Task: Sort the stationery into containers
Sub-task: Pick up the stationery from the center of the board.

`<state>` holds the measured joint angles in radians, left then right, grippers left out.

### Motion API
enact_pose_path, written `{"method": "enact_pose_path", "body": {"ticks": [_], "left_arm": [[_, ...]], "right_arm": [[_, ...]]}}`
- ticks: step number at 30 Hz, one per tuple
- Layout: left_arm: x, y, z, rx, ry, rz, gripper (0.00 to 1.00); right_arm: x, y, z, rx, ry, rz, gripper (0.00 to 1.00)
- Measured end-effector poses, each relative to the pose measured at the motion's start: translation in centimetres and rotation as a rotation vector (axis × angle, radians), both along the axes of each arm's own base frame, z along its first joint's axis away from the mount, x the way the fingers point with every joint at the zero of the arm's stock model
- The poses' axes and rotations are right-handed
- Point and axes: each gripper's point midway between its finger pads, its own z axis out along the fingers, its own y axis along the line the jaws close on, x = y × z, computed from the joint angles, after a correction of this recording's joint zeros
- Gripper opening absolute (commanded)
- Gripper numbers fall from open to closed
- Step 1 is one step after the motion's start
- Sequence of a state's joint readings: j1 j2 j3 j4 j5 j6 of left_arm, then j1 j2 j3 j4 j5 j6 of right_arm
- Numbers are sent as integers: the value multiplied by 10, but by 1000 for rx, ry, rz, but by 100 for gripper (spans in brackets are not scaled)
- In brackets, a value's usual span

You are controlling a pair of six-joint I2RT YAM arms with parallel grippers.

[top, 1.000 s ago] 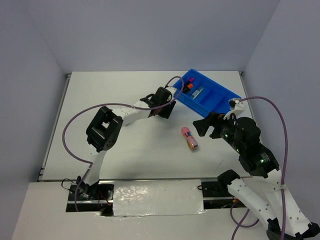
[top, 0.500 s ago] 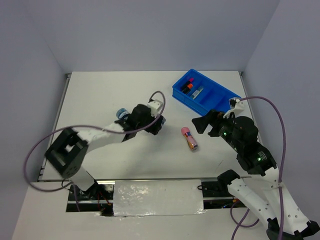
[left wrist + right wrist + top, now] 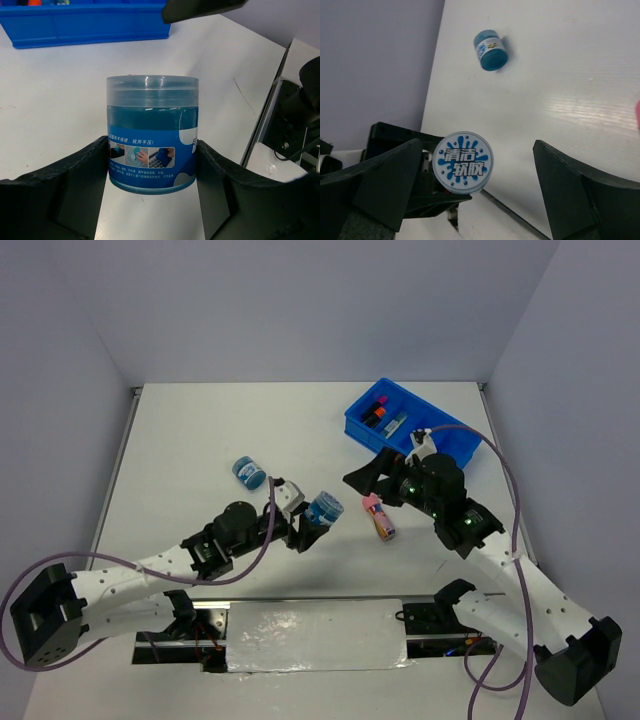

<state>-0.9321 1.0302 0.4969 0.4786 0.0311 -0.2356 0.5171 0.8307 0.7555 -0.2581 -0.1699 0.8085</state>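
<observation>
1. The blue tub (image 3: 323, 508) sits between the fingers (image 3: 75, 185) of my left gripper (image 3: 151, 150), one finger pressed against each side of its printed label, so that gripper is clamped on it.
2. In my left wrist view the tub's axis runs straight up the picture, from base at 6 o'clock to clear lid at 12. From my right wrist I see the lid face-on, with its blue splash print. The base hangs above the table.
3. In the top view the tub is near the middle of the table's near half.
4. My right gripper (image 3: 368, 482) hangs near the tub at its 1 o'clock. Its fingers (image 3: 585, 190) are spread wide and grip nothing.
5. The pink-gold cylinder (image 3: 380, 517) lies flat on the table at the tub's 3 o'clock, apart from it. Its long axis runs from 11 to 5 o'clock, with the pink end at 11.
6. The second blue tub (image 3: 247, 472) rests on the table at 10 o'clock from the held one, well apart.
7. The blue tray (image 3: 440, 448) lies farther out at 1 o'clock, its long axis running from 10 to 4 o'clock. A few highlighters (image 3: 380, 412) lie in the compartments at its 10 o'clock end.
</observation>
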Motion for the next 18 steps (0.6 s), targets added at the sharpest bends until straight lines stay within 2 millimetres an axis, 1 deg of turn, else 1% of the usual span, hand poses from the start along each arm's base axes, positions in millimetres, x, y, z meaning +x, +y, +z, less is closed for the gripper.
{"method": "enact_pose_path", "body": {"ticks": [3,7,10,15,17,18], "left_arm": [[-8,5,1,-5,-10,-10,0],[-11,8,17,-34,-52,-14,0],[-12,10,24,-50,-69,-14,0],[-13,12,30,-62,-84,-14,0],[-14,13,30,-57,-89,-16,0],[-14,13,29,-50,-94,-17,0]], "right_arm": [[-4,18,6,56,-4,64,100],[-14,42,8,97,11,154,100],[-21,51,5,95,23,188,100],[-34,69,4,112,38,267,99],[-39,78,1,116,49,309,96],[-41,81,-1,115,53,324,92]]}}
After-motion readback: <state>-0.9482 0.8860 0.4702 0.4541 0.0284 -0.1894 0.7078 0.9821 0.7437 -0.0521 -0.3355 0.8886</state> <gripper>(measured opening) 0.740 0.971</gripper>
